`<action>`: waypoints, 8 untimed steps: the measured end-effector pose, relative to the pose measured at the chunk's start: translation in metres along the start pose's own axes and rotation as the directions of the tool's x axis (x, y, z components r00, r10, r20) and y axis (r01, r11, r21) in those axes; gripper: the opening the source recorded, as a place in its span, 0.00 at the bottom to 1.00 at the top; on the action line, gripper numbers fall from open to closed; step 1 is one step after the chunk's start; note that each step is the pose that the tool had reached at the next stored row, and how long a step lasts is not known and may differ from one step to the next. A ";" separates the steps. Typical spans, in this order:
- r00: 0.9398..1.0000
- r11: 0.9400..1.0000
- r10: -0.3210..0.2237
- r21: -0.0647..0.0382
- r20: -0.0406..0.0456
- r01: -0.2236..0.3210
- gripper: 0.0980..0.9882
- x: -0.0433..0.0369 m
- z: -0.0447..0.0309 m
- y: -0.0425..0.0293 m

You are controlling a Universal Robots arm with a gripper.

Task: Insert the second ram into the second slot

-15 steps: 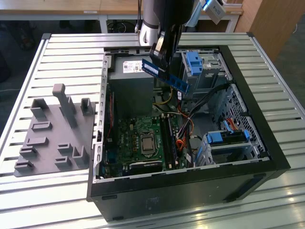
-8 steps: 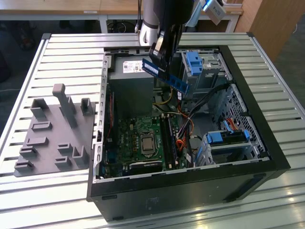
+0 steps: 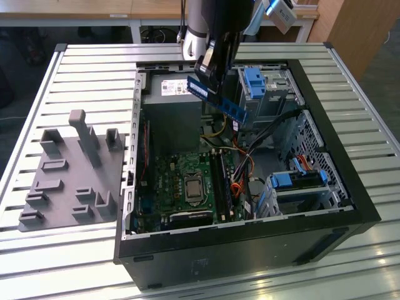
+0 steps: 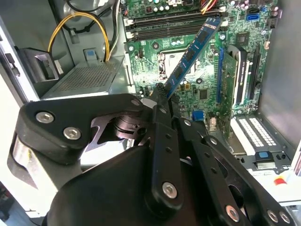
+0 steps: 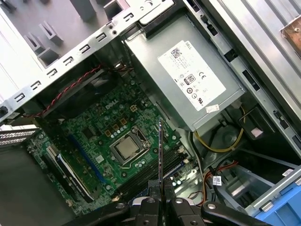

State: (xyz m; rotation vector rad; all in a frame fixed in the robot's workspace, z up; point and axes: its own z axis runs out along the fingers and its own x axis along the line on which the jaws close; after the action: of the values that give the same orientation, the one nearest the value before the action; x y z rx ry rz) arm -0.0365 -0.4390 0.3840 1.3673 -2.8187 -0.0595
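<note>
Slatted metal table carries a black computer case lying on its side with its panel off, desks standing behind it. Above the case, the robot arm's pincer is closed tight on the second ram, gripping the blue stick near its middle. The stick hangs in the air over the far part of the open case. It is tilted, one end sloping down toward the exterior view's right, and it touches nothing but the pincer.

In the second wrist view the pincer clamps the ram with its black chips showing, the stick reaching out over the green motherboard. In the first wrist view the pincer holds the ram edge-on, a thin line above the board.

Below, the long dark memory slots lie on the motherboard just to the exterior view's right of the processor socket, clear of the raised stick. A grey power supply sits at the far end of the case, near the pincer. Blue drive brackets line the case's side on the exterior view's right. On the table at the exterior view's left, a grey holder with upright posts lies just beside the case.
</note>
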 end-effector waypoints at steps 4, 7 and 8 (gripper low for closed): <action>1.000 1.000 0.015 0.000 0.001 -0.015 0.05 0.0000 0.0000 0.0000; 1.000 1.000 0.028 0.000 0.001 -0.028 0.05 0.0000 0.0000 0.0000; 1.000 1.000 0.031 0.000 0.001 -0.031 0.05 0.0000 0.0000 0.0000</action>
State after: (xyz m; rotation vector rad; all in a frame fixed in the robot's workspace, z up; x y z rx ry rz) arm -0.0365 -0.4390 0.3840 1.3241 -2.8400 -0.0597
